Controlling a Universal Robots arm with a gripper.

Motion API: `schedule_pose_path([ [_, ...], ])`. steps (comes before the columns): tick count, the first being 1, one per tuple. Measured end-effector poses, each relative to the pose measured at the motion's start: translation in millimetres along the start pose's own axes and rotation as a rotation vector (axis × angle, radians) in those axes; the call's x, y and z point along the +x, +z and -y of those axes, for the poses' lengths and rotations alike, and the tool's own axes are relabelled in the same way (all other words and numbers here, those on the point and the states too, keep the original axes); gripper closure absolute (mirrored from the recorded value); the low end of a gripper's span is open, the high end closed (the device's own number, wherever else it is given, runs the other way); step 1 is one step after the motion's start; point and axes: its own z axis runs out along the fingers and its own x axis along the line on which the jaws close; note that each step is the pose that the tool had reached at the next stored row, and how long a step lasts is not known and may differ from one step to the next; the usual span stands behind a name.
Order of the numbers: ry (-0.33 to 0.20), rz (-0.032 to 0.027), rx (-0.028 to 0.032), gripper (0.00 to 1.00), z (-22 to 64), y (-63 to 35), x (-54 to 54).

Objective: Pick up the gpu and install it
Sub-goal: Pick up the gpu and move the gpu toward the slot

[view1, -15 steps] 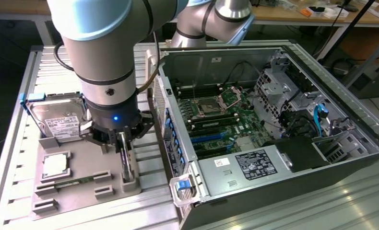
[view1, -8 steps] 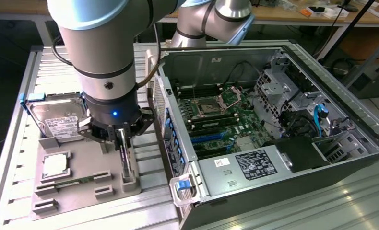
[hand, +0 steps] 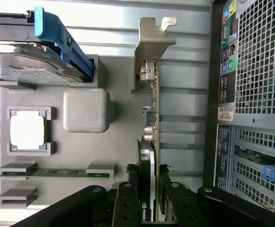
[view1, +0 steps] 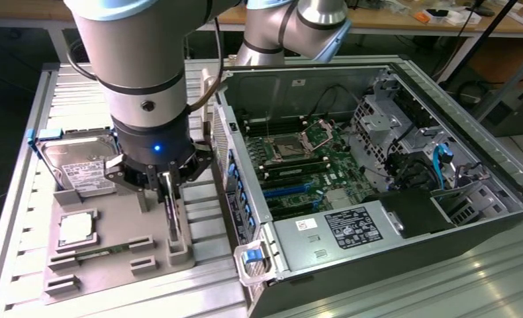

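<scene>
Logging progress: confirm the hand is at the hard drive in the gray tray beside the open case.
Wrong: the wrist view shows the hand at the gpu, not the hard drive, in the gray tray beside the open case.

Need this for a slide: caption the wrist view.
Gripper over the upright gpu in its grey fixture, beside the computer case.

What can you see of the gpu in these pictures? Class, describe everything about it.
The gpu stands on edge, held upright in the grey holder tray, beside the open computer case. It is a thin card with a green circuit board, a dark rounded cooler on one face and small metal parts along its edge. A silver metal bracket with a hooked tab sits at one end. The gripper straddles the other end; it grips the card.
</scene>
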Motion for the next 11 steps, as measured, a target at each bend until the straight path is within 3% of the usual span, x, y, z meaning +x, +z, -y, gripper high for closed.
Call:
schedule_pose_path([
  [11, 0.0, 0.0, 0.0, 0.73, -0.7, -17.0, -0.5],
])
